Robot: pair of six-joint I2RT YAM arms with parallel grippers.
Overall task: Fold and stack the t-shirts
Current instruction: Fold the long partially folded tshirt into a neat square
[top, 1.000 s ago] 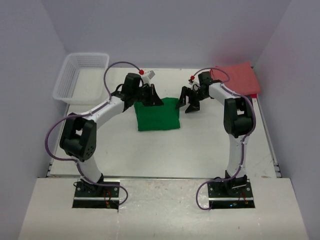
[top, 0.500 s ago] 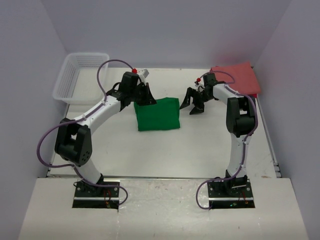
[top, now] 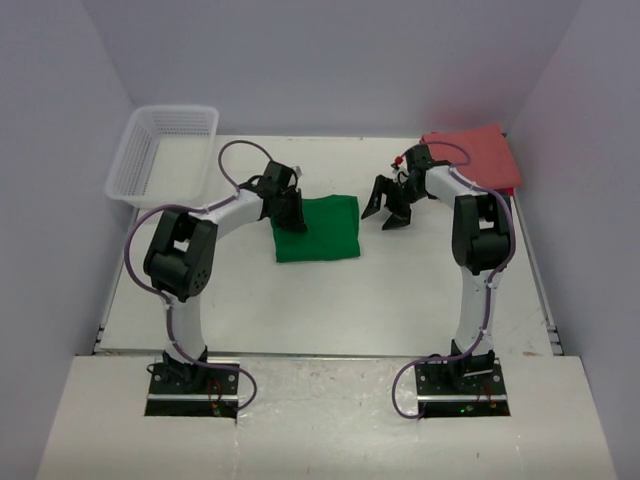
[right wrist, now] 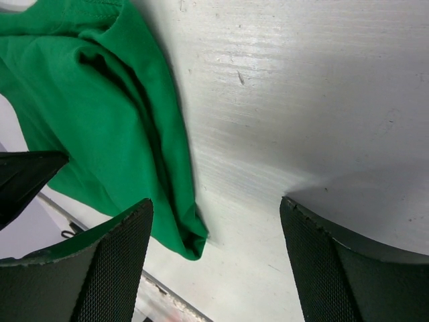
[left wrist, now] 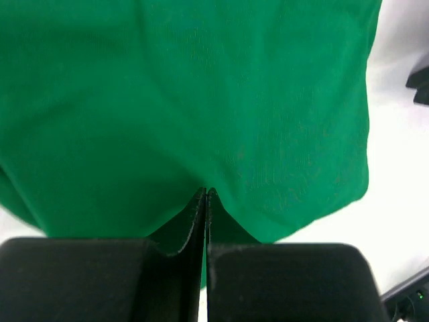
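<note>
The bright green t-shirt (top: 316, 228) lies folded into a rectangle at mid-table. My left gripper (top: 293, 212) is at its far left edge. In the left wrist view the left gripper (left wrist: 206, 193) is shut, its tips over the flat green cloth (left wrist: 201, 100), and no cloth is pinched between them. My right gripper (top: 385, 205) is open and empty just right of the shirt's far right corner. In the right wrist view the right gripper (right wrist: 214, 221) has its jaws wide apart over bare table, beside the shirt's edge (right wrist: 107, 121). The salmon-red t-shirt (top: 475, 155) lies folded at the back right corner.
A white mesh basket (top: 165, 150) stands at the back left. The white table (top: 330, 300) runs to walls at the back and both sides. The left arm's elbow (top: 180, 255) is bent over the left half.
The left gripper has come down from above the shirt's far left part to its left side, and its elbow has swung in. The right gripper has backed slightly right, away from the shirt.
</note>
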